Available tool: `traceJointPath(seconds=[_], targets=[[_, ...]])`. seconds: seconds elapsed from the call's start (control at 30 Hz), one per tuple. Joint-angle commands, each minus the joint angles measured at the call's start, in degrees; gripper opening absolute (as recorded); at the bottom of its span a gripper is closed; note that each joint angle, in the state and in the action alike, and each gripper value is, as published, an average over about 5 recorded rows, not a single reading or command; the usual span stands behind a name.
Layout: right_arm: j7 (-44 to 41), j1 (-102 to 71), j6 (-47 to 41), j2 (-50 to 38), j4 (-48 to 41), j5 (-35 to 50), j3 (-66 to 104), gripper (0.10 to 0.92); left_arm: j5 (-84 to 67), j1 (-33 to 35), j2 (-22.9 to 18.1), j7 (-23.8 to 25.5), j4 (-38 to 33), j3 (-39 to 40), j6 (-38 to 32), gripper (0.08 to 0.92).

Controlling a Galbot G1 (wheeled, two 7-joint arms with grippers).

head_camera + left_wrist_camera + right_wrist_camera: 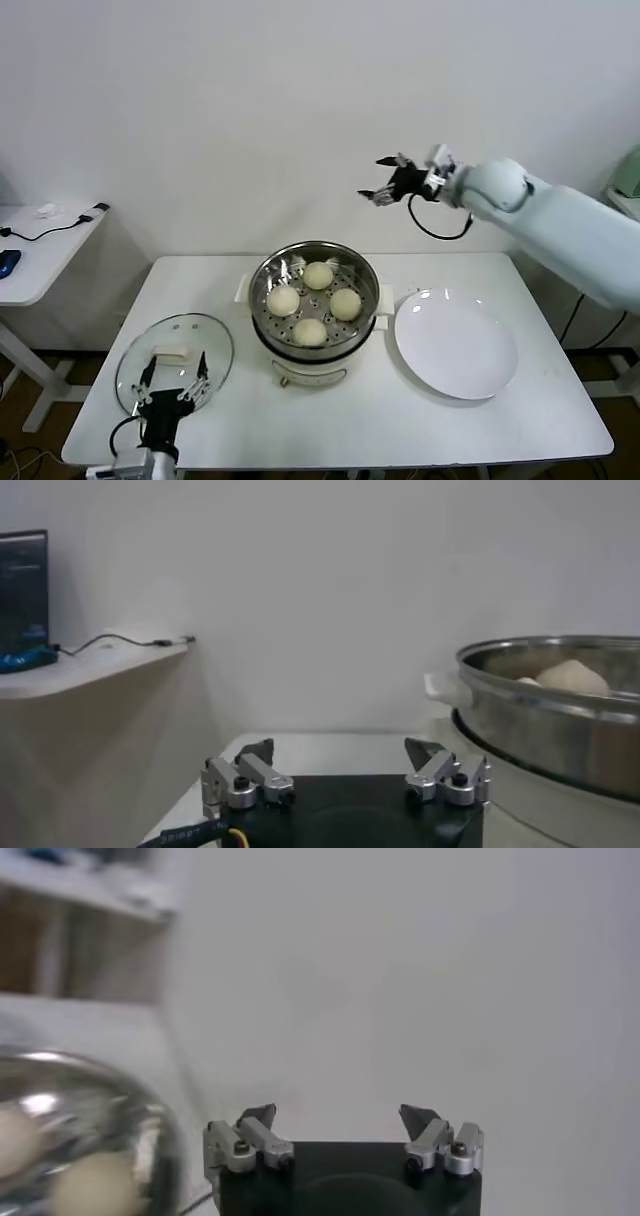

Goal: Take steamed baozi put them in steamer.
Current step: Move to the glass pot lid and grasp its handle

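1. Four steamed baozi (314, 301) sit on the perforated tray in the steamer (268, 312), below the right claw (385, 179), which hangs wide open and empty above it.
2. One plate (457, 345) lies bare below the right arm.
3. The left claw (172, 380) waits, open and empty, over one glass lid (218, 352) on the counter (400, 420).

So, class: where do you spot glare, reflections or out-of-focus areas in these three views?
Head view: ceiling light glints on the white plate and the glass lid. Left wrist view: the steamer rim shines, everything fairly sharp. Right wrist view: the baozi and steamer beside the right gripper are soft blurs.
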Motion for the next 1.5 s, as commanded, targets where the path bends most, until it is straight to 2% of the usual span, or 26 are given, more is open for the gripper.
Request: traceJointPath(seconds=[0.03, 0.13, 0.3, 0.53, 0.63, 0.8, 0.9, 1.0, 1.17, 1.5], targets=[[15.1, -57.5, 7.2, -1.4, 9.8, -9.8, 58.0, 0.823, -1.0, -2.5, 3.3, 0.8, 0.9, -1.7, -2.0, 0.823], [15.3, -67.3, 10.7, 4.6, 11.6, -11.2, 67.0, 0.823, 0.7, -3.2, 4.0, 0.9, 1.5, -2.1, -2.8, 0.823], [14.9, -77.7, 17.8, 14.7, 13.4, -14.7, 72.2, 0.823, 7.8, -4.2, 5.2, -0.1, 3.7, -2.1, -5.4, 0.823], [13.9, -86.3, 22.4, 25.2, 14.6, -17.1, 72.7, 0.823, 19.0, -3.9, 6.1, -7.6, 7.0, -2.1, -10.2, 0.823], [13.6, -89.4, 22.9, 28.1, 15.0, -18.4, 72.3, 0.823, 28.9, -4.0, 6.6, -11.8, 9.6, -3.3, -13.1, 0.823], [13.4, -92.4, 23.9, 30.5, 14.3, -22.2, 71.2, 0.823, 52.7, -4.4, 9.2, -15.0, 17.3, -6.0, -17.5, 0.823], [13.4, -92.7, 24.5, 31.3, 13.4, -23.2, 70.8, 0.823, 66.4, -4.4, 11.8, -16.9, 23.1, -5.9, -16.4, 0.823], [13.5, -92.8, 24.7, 31.8, 13.3, -23.4, 70.5, 0.823, 74.0, -4.9, 13.7, -18.3, 28.3, -5.2, -13.9, 0.823], [13.6, -93.0, 24.9, 32.2, 13.2, -23.4, 70.5, 0.823, 77.4, -7.8, 14.3, -19.8, 34.0, -5.4, -12.4, 0.823], [13.7, -93.1, 24.9, 33.0, 13.7, -23.5, 71.1, 0.823, 79.7, -13.5, 13.0, -19.3, 38.0, -4.7, -12.5, 0.823]])
